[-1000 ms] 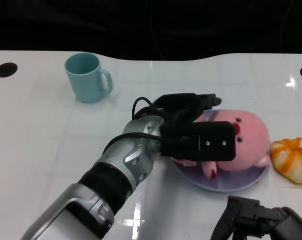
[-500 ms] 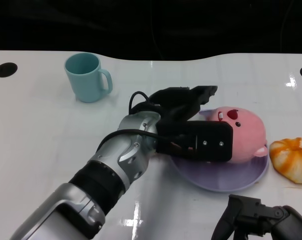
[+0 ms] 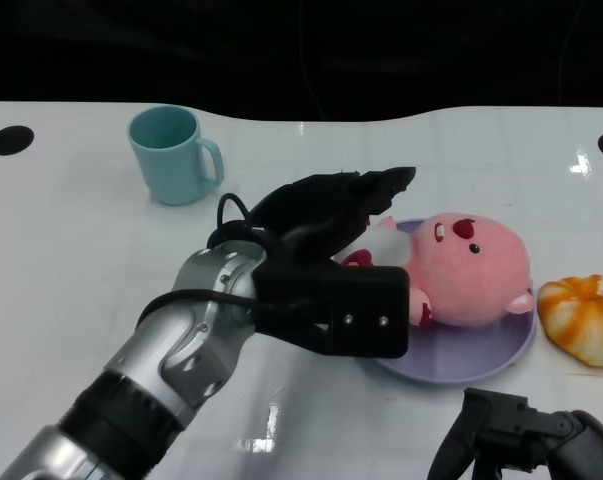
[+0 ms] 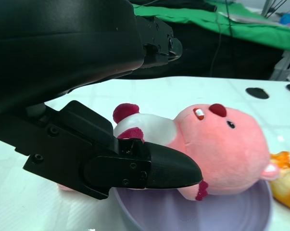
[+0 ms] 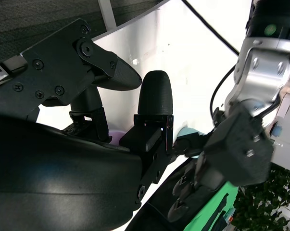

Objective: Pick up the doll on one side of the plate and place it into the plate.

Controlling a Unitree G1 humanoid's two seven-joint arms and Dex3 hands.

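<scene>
Head view overlooks table; left wrist view shares plate closely.

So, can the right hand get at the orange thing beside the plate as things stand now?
Probably yes. The right hand is low at the table's near edge, and the orange thing lies on the table just beyond it, with nothing between them. The left hand is busy over at the doll.

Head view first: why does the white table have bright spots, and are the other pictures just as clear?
Head view: sharp; the glossy table mirrors overhead light as glare, brightest near its far right edge. Left wrist view: the pink doll is fairly clear, while the left hand looms large and dark up close. Right wrist view: the right hand fills the picture, and the white background is washed out.
</scene>
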